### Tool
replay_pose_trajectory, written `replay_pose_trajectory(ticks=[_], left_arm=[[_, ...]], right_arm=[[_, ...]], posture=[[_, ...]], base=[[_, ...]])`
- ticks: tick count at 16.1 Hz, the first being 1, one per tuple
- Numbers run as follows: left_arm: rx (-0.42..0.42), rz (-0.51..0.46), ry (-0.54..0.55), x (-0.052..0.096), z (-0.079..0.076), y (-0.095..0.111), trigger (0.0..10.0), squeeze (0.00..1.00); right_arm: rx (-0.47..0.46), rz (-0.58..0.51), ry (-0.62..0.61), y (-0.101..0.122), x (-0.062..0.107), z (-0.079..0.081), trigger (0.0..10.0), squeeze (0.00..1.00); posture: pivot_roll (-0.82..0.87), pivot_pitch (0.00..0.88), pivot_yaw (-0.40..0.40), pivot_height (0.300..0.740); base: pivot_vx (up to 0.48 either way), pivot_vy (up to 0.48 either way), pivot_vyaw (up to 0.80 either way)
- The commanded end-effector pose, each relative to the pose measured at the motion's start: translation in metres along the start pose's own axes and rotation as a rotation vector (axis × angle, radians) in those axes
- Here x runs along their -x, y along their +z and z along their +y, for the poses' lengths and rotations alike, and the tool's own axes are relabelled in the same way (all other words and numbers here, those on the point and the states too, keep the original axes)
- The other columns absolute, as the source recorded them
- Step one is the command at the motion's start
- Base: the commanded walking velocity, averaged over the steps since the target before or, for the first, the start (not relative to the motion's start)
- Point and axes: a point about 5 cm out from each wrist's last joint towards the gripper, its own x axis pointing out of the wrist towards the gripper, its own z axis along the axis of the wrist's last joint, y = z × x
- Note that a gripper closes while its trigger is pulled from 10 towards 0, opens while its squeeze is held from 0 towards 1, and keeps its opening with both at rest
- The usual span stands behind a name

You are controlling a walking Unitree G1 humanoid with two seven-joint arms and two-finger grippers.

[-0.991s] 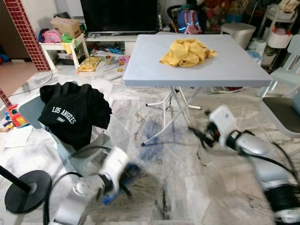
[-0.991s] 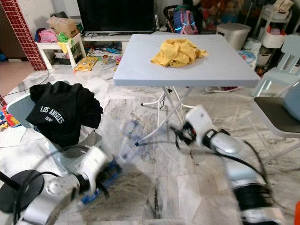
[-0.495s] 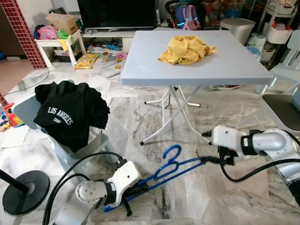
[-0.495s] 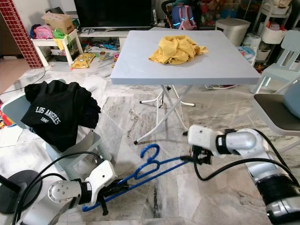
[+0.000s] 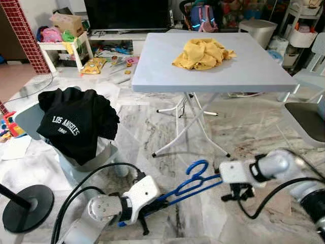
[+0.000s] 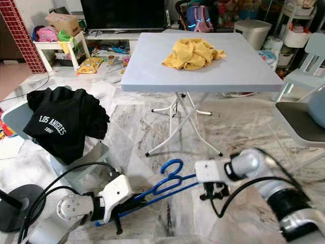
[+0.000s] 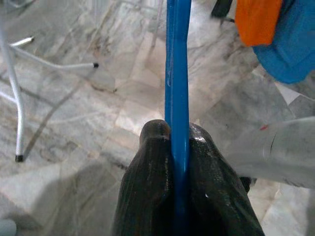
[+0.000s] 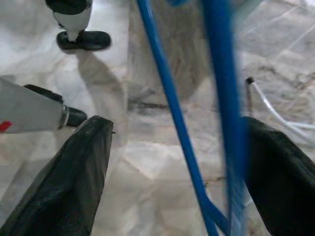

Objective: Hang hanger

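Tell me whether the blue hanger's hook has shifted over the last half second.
Yes. The blue hanger hook now sits further from the folding table's left leg foot, further toward the robot's right. Left gripper grips one end; right gripper is open around it.

**Blue hanger stood out on grey marble**

A bright blue hanger (image 5: 195,179) lay over grey-veined marble floor (image 5: 167,127). A yellow cloth (image 5: 203,54) topped the pale grey table (image 5: 254,71); a black shirt (image 5: 76,124) bore white lettering.
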Motion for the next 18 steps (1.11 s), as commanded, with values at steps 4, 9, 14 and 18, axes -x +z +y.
replay_pose_trajectory(ticks=[4, 9, 14, 18], left_arm=[[-0.030, -0.025, -0.011, -0.003, 0.000, 0.008, 10.0, 0.00], [-0.017, -0.017, -0.019, -0.004, 0.001, 0.006, 10.0, 0.00], [-0.019, -0.015, -0.018, -0.004, 0.002, 0.006, 10.0, 0.00], [-0.016, -0.017, -0.020, -0.005, 0.002, 0.007, 10.0, 0.00]], right_arm=[[0.058, 0.025, -0.054, 0.007, -0.006, -0.017, 0.0, 0.00], [0.139, 0.111, 0.024, 0.003, 0.004, -0.028, 0.0, 0.00], [0.183, 0.171, 0.086, 0.002, 0.016, -0.035, 0.0, 0.00], [0.176, 0.169, 0.126, 0.000, 0.014, -0.032, 0.0, 0.00]], posture=[[-0.07, 0.000, 0.009, 0.740], [-0.07, 0.000, 0.010, 0.740], [-0.07, 0.000, 0.011, 0.740], [-0.07, 0.000, 0.012, 0.740]], base=[[0.000, 0.000, 0.00], [0.000, 0.000, 0.00], [0.000, 0.000, 0.00], [0.000, 0.000, 0.00]])
